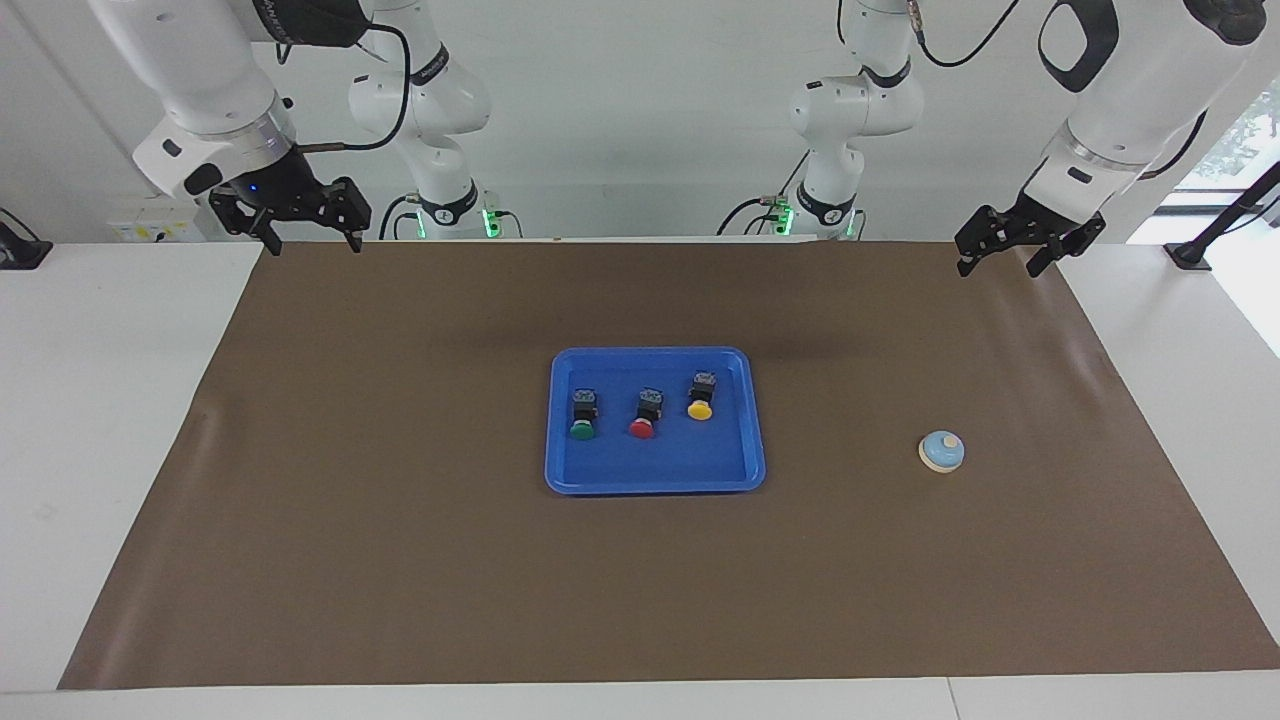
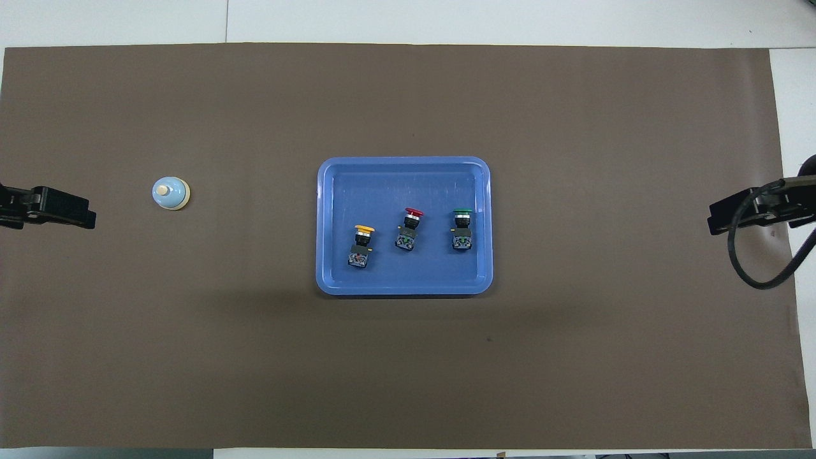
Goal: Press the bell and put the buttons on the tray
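The blue tray lies mid-mat with all three buttons in it, lying on their sides: green, red and yellow. From overhead the tray shows yellow, red and green in a row. The light-blue bell stands alone on the mat toward the left arm's end. My left gripper hangs open and empty over the mat's edge by its base. My right gripper hangs open and empty over the mat's edge at its own end.
A brown mat covers most of the white table. A black cable loops below the right wrist. Nothing else lies on the mat besides the tray and bell.
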